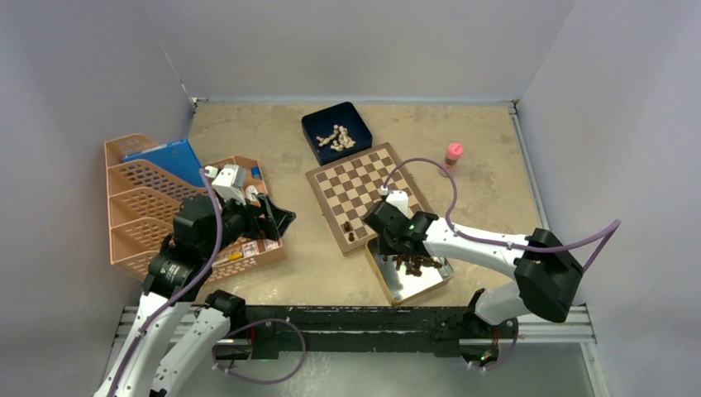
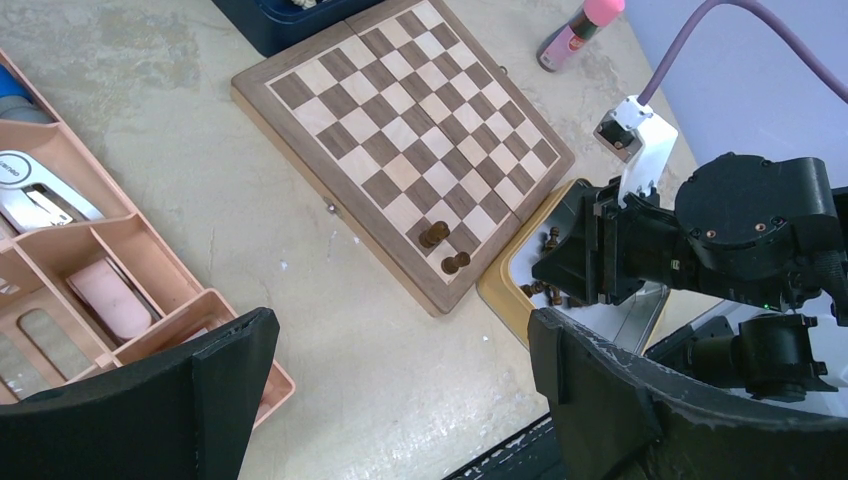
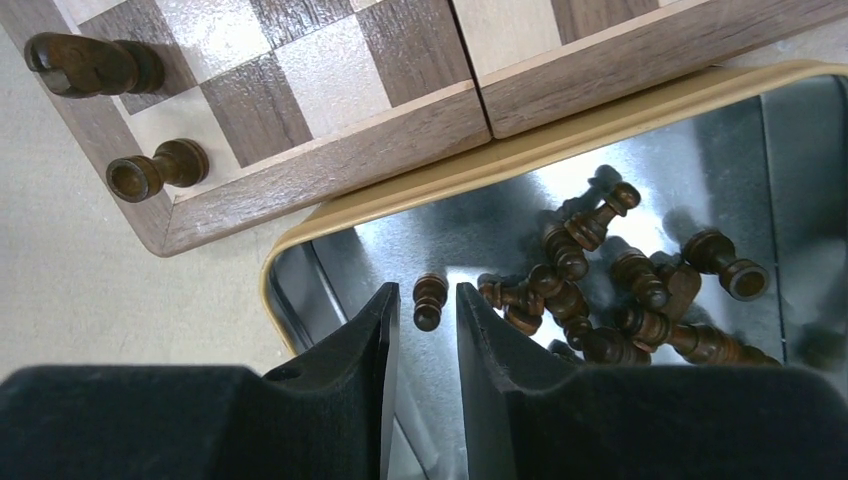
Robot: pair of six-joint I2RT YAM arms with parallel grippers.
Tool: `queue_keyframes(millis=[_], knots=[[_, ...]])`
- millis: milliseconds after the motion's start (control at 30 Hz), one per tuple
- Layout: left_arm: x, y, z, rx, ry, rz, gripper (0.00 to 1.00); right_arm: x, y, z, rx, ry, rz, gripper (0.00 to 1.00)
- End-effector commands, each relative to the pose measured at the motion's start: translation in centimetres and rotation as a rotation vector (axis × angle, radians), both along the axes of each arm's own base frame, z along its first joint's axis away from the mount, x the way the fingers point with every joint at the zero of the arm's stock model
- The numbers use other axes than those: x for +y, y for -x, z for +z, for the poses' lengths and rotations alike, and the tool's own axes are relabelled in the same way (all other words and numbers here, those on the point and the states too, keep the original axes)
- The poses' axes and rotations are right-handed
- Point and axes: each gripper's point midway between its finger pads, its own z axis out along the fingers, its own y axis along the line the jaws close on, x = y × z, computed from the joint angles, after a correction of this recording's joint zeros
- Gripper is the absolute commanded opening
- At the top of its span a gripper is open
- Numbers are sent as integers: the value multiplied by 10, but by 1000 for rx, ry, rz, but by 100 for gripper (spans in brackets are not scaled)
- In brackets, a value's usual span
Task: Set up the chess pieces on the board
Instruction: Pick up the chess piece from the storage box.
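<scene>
The chessboard (image 1: 360,194) (image 2: 400,130) lies mid-table, and two dark chess pieces (image 1: 350,231) (image 2: 433,234) stand at its near corner, seen up close in the right wrist view (image 3: 155,172). The other dark pieces (image 1: 413,263) (image 3: 620,290) lie heaped in the silver tin (image 1: 380,277) (image 3: 500,165) beside that corner. My right gripper (image 1: 390,240) (image 3: 426,293) is down in the tin, open narrowly. One dark pawn (image 3: 430,300) lies between its fingertips, with a gap on each side. My left gripper (image 1: 277,219) (image 2: 400,330) hangs wide open and empty over bare table, left of the board.
A dark blue box (image 1: 336,132) with pale cream chessmen sits behind the board. A pink-capped bottle (image 1: 454,152) (image 2: 585,25) stands to the board's right. An orange desk organiser (image 1: 149,207) (image 2: 120,250) with office items fills the left side under my left arm.
</scene>
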Motion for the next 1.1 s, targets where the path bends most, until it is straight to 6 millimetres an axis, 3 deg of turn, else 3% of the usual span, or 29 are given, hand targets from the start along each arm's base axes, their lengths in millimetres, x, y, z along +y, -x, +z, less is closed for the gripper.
queue_keyframes(millis=[0,200,1067], knots=[[-1,-5,9,-40,13,-3,97,7,-2,-4,1,-38,-4,29],[-1,-5,8,-36,11,-1,97,2,5,-17,42,-15,-13,29],[-2,-6,7,-33,11,-3,97,-2,10,-17,66,11,-3,16]])
